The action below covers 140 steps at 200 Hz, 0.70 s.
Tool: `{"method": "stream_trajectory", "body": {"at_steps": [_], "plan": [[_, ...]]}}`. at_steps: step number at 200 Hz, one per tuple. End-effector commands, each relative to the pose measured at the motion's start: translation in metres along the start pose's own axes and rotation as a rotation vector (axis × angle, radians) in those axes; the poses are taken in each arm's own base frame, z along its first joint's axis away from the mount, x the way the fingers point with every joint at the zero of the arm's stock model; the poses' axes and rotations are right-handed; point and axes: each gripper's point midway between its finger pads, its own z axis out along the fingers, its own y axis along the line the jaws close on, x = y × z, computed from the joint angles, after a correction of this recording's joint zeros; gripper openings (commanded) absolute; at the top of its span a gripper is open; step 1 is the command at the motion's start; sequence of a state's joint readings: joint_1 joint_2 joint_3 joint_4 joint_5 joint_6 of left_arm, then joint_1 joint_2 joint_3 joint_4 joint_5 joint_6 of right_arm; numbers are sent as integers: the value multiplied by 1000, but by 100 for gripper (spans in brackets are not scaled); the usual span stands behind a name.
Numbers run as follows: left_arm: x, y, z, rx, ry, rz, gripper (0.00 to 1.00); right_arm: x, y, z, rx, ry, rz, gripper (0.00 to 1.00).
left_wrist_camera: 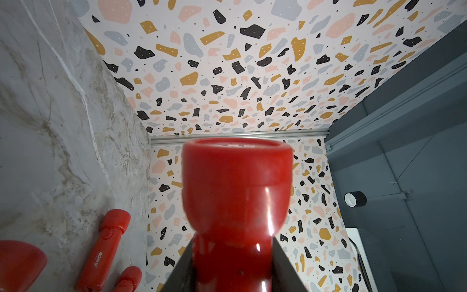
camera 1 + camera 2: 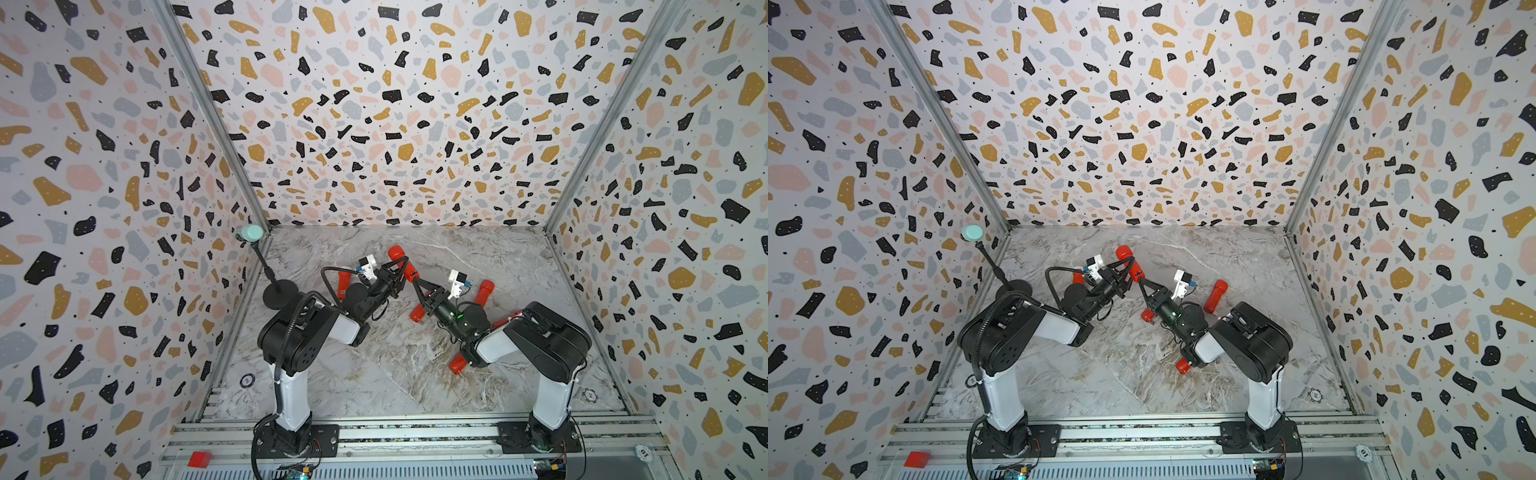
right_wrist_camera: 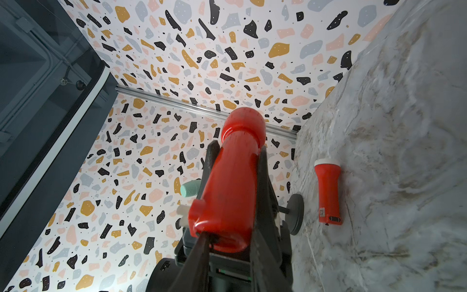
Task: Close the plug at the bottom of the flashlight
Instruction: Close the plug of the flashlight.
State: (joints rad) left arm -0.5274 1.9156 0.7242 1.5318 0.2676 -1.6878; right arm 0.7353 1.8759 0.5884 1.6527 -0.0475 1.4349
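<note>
Frame centre: left pincer (image 2: 404,266) clamps the raised red flashlight (image 2: 396,252) mid-body; right pincer (image 2: 415,281), nearly closed, pinches its bottom end (image 3: 219,235). Another flashlight (image 2: 484,292) lies on the tabletop (image 2: 457,249).

The left arm (image 2: 291,395) and right arm (image 2: 548,399) are showing white shells between black joints, a ribbed black cable (image 2: 286,336) is hugging the left one, and left gripper (image 2: 405,268) and right gripper (image 2: 414,281) are looking black.

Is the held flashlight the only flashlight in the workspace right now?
No, in the right wrist view another red flashlight lies on the marble table.
</note>
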Motion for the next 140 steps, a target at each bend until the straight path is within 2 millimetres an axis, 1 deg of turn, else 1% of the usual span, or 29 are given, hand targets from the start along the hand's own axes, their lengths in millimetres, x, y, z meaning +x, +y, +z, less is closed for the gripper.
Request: {"method": "stream_trajectory", "body": {"at_steps": [1,26,112,140], "plan": [[29,-42,0,169,108,49,0,-3,6,3,-23,-25,6,28],[29,-44,-1,176,109,50,0,-4,-1,2,9,-29,13,27],[30,-51,-2,203,109,53,0,-1,-18,-3,73,-31,34,25],[29,-54,-2,214,110,54,0,1,-29,-5,116,-26,43,25]]}}
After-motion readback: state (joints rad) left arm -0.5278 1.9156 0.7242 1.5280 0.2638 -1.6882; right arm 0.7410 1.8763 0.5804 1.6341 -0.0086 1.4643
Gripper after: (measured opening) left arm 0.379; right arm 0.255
